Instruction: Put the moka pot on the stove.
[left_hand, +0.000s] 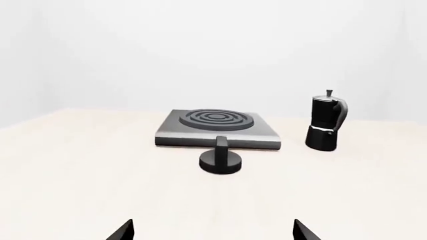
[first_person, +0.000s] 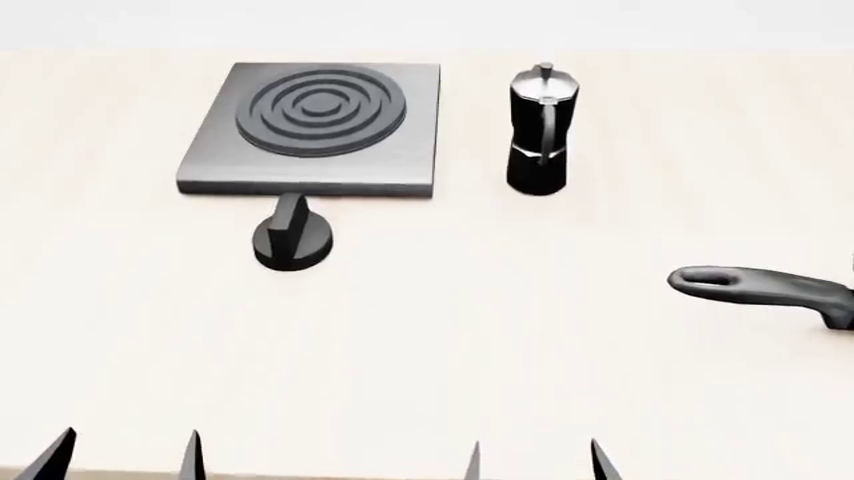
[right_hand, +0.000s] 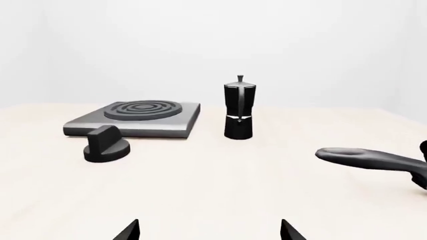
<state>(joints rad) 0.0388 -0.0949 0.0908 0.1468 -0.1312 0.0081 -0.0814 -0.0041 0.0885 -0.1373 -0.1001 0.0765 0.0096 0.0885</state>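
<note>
The black moka pot (first_person: 541, 133) with a silvery lid stands upright on the table, just right of the stove (first_person: 316, 127), a flat dark grey plate with a ring burner. Both also show in the left wrist view, pot (left_hand: 326, 121) and stove (left_hand: 217, 127), and in the right wrist view, pot (right_hand: 239, 108) and stove (right_hand: 137, 118). My left gripper (first_person: 123, 458) and right gripper (first_person: 534, 466) are open and empty at the table's near edge, far from the pot. Only their fingertips show.
A short round black knob (first_person: 292, 238) sits just in front of the stove. A long black handle (first_person: 761, 289) of something cut off by the frame lies at the right. The pale table (first_person: 441, 340) stretches between the grippers and the objects.
</note>
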